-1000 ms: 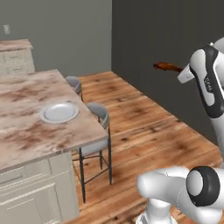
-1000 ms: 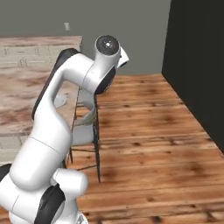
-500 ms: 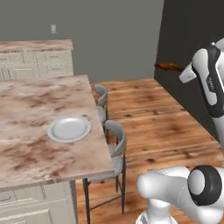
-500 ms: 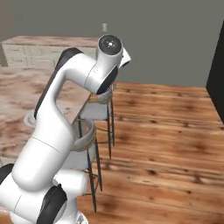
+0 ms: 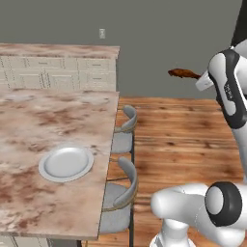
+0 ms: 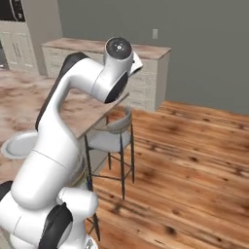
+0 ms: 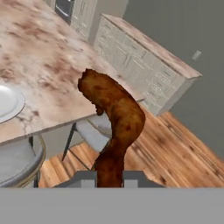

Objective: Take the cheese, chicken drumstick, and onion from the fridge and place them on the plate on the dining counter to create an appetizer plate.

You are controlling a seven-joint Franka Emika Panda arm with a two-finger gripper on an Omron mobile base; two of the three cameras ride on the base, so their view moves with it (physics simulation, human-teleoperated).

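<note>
In the left base view, the dining counter (image 5: 43, 125) fills the left side, its marbled top bare except for the plate (image 5: 66, 163), which sits near the counter's right edge with nothing on it. Just right of that edge stand two grey stools (image 5: 123, 132), tucked against the overhang, on the wooden floor (image 5: 178, 140). Further right and higher, the chicken drumstick (image 5: 182, 73) hangs in the air over the floor, well apart from the plate, with its thin end running into the gripper (image 5: 201, 80) on the white arm. In the hand view the gripper (image 7: 109, 177) is clamped on the drumstick's thin end, and the thick end points up and away toward the counter, with the plate's rim at the far left.
</note>
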